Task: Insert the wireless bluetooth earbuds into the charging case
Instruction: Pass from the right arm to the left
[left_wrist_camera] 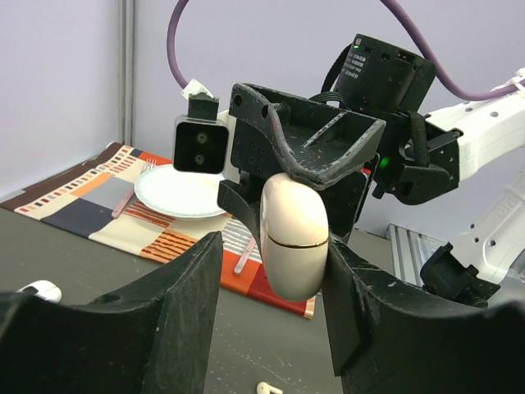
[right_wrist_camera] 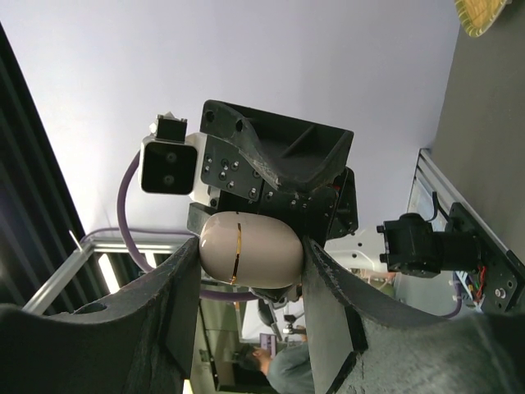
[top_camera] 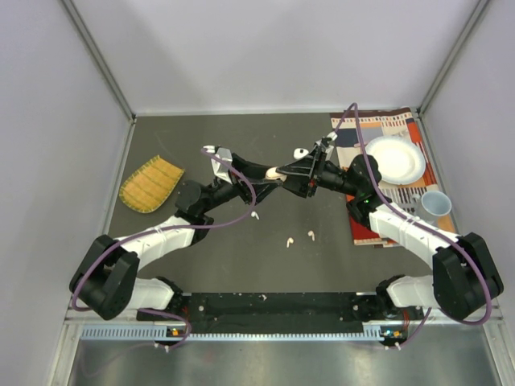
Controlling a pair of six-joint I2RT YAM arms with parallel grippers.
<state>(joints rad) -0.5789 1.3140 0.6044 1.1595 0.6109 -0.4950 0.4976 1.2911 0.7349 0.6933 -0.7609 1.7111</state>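
We see a dark grey tabletop (top_camera: 233, 269) carrying a woven yellow mat (top_camera: 151, 184) at left, a patterned placemat (top_camera: 390, 122) at right, and three loose earbuds (top_camera: 287, 240) near the middle.

The left arm (top_camera: 161, 237) and right arm (top_camera: 402, 229) meet at the case (top_camera: 274, 172) above mid-counter (top_camera: 241, 137), barring that line. Bare counter lies behind them and in front, save three scattered earbuds (top_camera: 286, 240) and a small white object behind. A woven mat (top_camera: 150, 183) takes the left. A placemat (top_camera: 378, 129), plate (top_camera: 394, 159) and cup (top_camera: 434, 205) crowd the right.
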